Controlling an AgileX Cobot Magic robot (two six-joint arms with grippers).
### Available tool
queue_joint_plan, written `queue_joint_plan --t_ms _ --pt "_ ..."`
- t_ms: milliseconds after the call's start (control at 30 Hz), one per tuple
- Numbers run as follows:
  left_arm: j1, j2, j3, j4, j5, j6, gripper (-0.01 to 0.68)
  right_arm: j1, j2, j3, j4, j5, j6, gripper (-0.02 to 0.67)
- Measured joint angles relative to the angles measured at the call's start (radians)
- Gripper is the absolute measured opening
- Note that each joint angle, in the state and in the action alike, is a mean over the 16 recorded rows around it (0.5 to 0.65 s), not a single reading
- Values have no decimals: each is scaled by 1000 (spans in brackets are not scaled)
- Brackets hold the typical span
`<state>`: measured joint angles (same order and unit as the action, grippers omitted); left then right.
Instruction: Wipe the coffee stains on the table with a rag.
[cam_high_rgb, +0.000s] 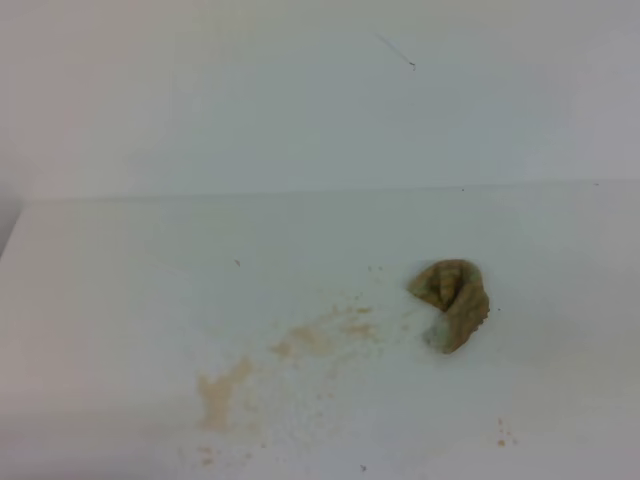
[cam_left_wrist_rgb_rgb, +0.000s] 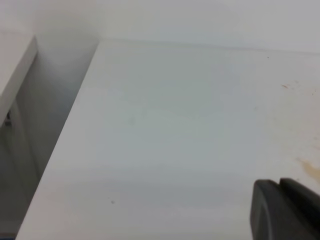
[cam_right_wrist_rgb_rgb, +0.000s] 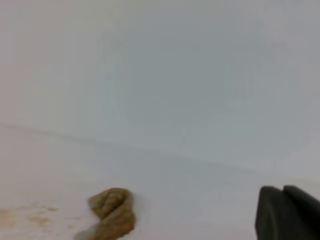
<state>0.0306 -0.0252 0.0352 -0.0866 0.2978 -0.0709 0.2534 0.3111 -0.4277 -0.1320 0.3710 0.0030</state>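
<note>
The rag (cam_high_rgb: 452, 300) is a lumpy tan wad lying on the white table (cam_high_rgb: 120, 300), right of centre. Tan coffee stains (cam_high_rgb: 215, 395) spread in blotches and specks from the front left up toward the rag, and a small speck cluster (cam_high_rgb: 503, 435) sits at the front right. No gripper shows in the exterior high view. In the right wrist view, my right gripper (cam_right_wrist_rgb_rgb: 283, 189) is at the lower right with its dark fingers pressed together, holding nothing, well right of the rag (cam_right_wrist_rgb_rgb: 112, 210). My left gripper (cam_left_wrist_rgb_rgb: 279, 182) looks the same, fingers together, near a faint stain (cam_left_wrist_rgb_rgb: 310, 167).
A white wall (cam_high_rgb: 300, 100) with a thin dark scratch (cam_high_rgb: 395, 50) rises behind the table. In the left wrist view the table's left edge (cam_left_wrist_rgb_rgb: 55, 165) drops into a gap, with another white surface (cam_left_wrist_rgb_rgb: 15, 65) beyond it.
</note>
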Motion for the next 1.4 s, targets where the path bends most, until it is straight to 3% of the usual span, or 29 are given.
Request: queue_joint_plan --t_ms 300,533,1400 --pt "0 0 0 0 0 0 1 -180 -212 250 -34 -39 118 9" --pt "0 -2 2 0 -1 0 1 -265 -318 412 -34 -34 177 9" --pt "0 -2 2 0 -1 0 1 -289 -342 460 -36 -24 117 2"
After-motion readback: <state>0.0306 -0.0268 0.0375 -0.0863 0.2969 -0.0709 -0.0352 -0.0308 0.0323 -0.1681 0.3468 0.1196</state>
